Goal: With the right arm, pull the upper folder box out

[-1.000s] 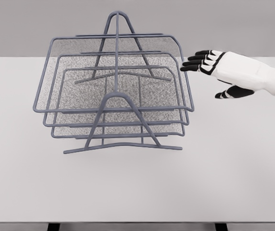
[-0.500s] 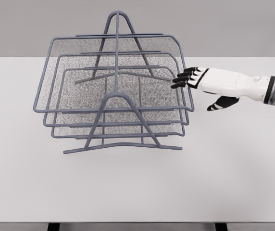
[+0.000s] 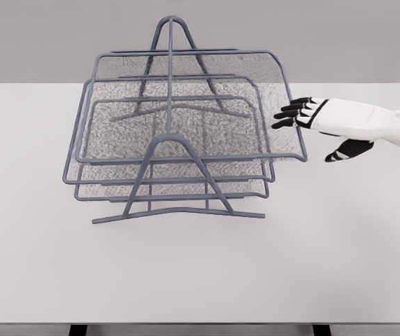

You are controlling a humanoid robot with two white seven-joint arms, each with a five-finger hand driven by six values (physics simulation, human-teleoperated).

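Note:
A grey wire rack (image 3: 179, 213) stands on the white table (image 3: 200, 273) and holds three mesh trays stacked one above another. The upper tray (image 3: 256, 75) sticks out to the right past the two below it; its right rim reaches almost to x 470. My right hand (image 3: 303, 133) comes in from the right edge at that rim. Its black fingertips (image 3: 287, 115) lie bent over the rim and inside the tray, while the thumb (image 3: 343, 150) hangs apart, outside and lower. The left arm does not show.
The middle tray (image 3: 116, 176) and lower tray (image 3: 109, 196) sit centred in the rack. The rack's tall A-shaped ends (image 3: 175, 150) rise in front and behind. Bare table surrounds the rack on every side.
The hand first moved left and reached over the upper tray's right rim, then drew back to the right. The upper tray slid right with it; the rack and lower trays stayed put.

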